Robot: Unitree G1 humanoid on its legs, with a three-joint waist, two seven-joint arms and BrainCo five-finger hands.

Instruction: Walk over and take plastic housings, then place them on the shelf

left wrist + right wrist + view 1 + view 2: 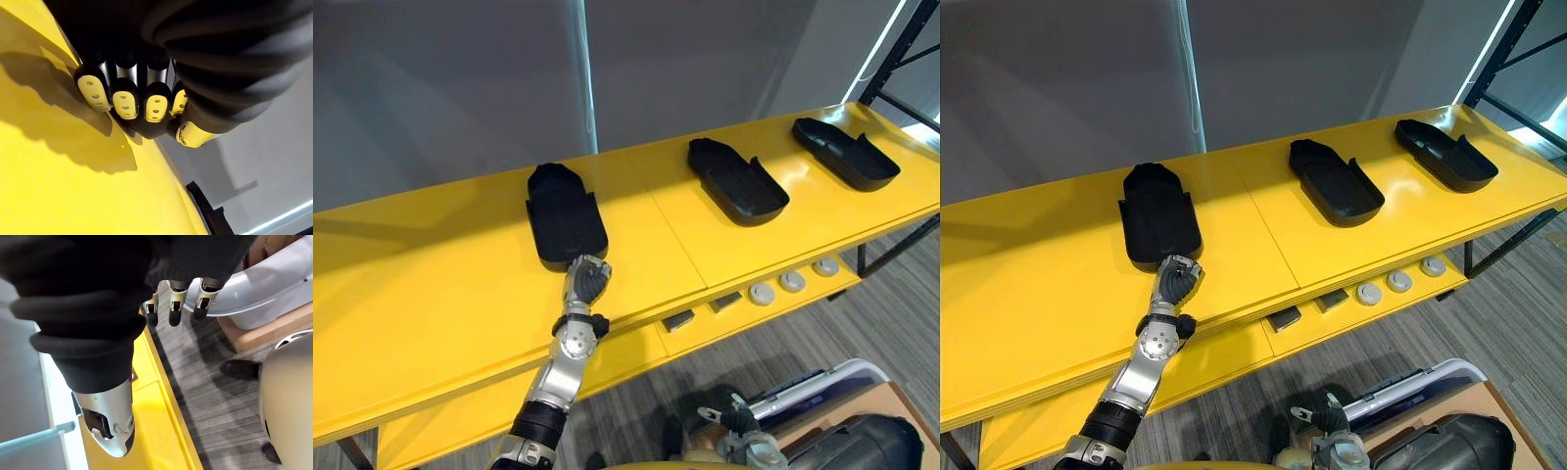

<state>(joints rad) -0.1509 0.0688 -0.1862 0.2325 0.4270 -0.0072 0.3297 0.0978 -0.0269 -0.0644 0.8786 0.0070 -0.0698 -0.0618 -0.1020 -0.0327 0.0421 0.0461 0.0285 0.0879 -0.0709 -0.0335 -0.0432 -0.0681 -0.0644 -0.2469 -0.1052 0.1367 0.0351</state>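
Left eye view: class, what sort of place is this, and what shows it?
Probably a factory or workshop parts area. A long yellow metal shelf carries a row of identical black plastic housings, and small grey round parts sit lined up on its lower level.

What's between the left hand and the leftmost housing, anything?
Nothing visible. The left hand is right at the near end of the leftmost housing on the shelf, with no gap showing between them. Contact can't be confirmed.
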